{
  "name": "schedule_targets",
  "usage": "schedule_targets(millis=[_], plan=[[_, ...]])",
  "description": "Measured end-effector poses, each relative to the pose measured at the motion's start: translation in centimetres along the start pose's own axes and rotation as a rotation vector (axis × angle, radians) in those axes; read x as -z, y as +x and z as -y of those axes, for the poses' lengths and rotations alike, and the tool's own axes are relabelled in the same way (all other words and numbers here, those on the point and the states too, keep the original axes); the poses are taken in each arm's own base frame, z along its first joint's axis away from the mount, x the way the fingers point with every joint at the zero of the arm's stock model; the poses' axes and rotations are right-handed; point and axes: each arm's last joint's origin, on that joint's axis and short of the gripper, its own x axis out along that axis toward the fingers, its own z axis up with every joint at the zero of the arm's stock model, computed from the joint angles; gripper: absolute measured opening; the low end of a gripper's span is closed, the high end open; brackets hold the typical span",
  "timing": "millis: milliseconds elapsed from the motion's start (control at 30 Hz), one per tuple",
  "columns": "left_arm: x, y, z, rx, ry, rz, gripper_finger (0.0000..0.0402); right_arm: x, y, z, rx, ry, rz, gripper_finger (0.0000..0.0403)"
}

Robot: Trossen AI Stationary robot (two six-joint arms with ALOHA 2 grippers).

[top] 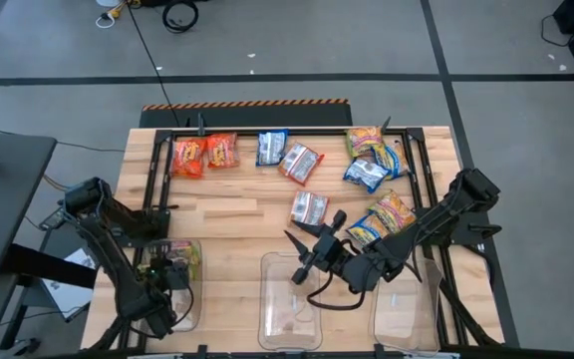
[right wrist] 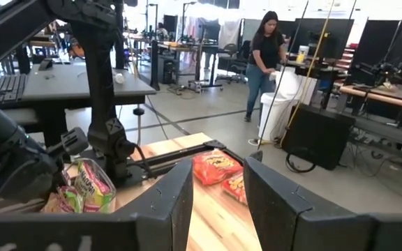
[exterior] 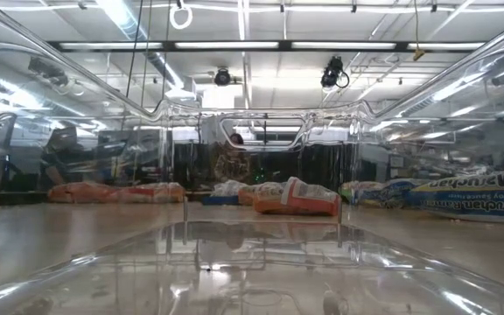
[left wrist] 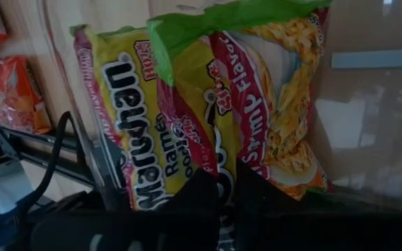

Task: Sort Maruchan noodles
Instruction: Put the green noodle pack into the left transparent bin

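Note:
Maruchan noodle packets and snack bags lie flat along the table's far side: orange-red snack bags at the left, blue packets and green-yellow ones further right, and one mid-table. My left gripper is shut on a green-yellow packet at the clear left bin, beside another green-yellow packet. My right gripper is open over the far end of the middle bin, pointing level toward the table's left, with nothing between its fingers. My left gripper pinches the green-yellow packet's near end between its two fingers. The fingers slant steeply down from above. The packet reaches away below them, its green end farthest, within the left bin's walls. Whether that end touches the bin's floor I cannot tell.
Three clear bins stand along the near edge: left, middle, and right. A black frame borders the table's far side and its flanks. A green-yellow packet lies under the right arm. Bare wood lies mid-table. A person stands beyond the table.

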Motion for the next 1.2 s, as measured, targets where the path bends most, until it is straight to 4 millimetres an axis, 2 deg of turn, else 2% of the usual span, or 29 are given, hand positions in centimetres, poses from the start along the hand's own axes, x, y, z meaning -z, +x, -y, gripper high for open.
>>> schedule_targets(millis=[167,500,600,767,933,1067,1200], plan=[[0.0,0.0,-0.1,-0.014,-0.022,0.005,0.0041,-0.2,0.3,0.2,0.008,0.014,0.006,0.0136],[0.2,0.0,-0.4,-0.041,-0.022,-0.010,0.0150,-0.2,0.4,0.2,0.011,0.019,0.006,0.0142],[0.2,-0.8,-0.6,-0.047,-0.043,-0.029,0.0171,-0.2,0.4,0.2,0.010,0.026,0.008,0.0143],[-0.4,-3.8,-0.9,0.015,-0.057,0.005,0.0201,-0.2,0.3,0.1,-0.029,0.084,0.008,0.0141],[-1.6,-8.5,-2.3,0.158,-0.153,0.179,0.0226,-0.8,0.4,-0.1,-0.109,0.119,-0.012,0.0141],[-2.7,-11.5,-4.9,0.200,-0.295,0.369,0.0237,-2.0,0.7,0.0,-0.141,0.084,-0.084,0.0140],[-4.3,-12.5,-8.0,0.167,-0.476,0.561,0.0238,-2.9,1.5,1.4,-0.181,0.120,-0.273,0.0140]])
